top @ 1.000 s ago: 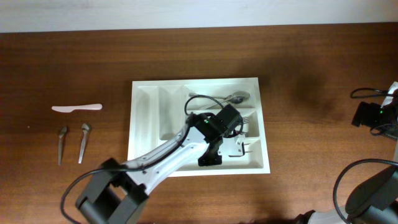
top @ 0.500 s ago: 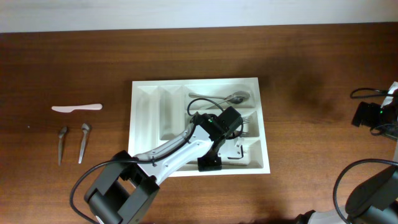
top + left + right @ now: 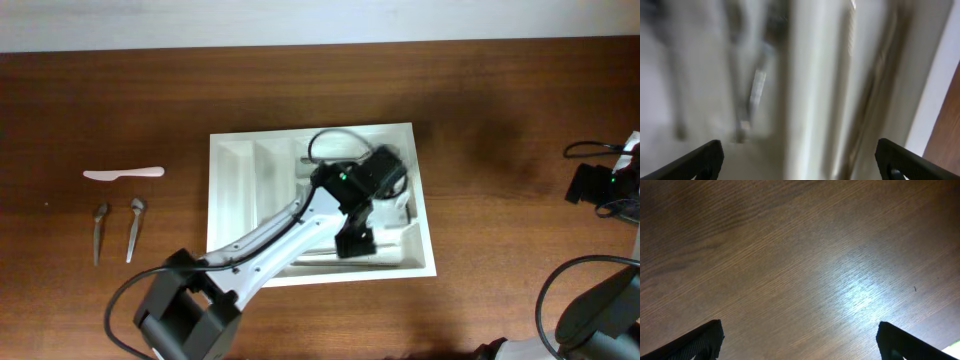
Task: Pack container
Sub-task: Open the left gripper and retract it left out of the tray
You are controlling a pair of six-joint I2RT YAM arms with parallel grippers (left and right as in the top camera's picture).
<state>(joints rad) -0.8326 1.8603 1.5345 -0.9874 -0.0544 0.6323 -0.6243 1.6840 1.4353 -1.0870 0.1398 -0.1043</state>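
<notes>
Overhead, the white cutlery tray point(image 3: 232, 190) sits central on the tabletop point(image 3: 500, 100). The left claw point(image 3: 355, 240) hangs over its 4 o'clock compartments, spread wide and empty, apparently placed there for a drop-off. Right claw point(image 3: 800, 342), also spread, idles at 3 o'clock.

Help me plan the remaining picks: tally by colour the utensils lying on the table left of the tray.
White plastic knife: 1
Grey metal utensils: 2
Total: 3
</notes>
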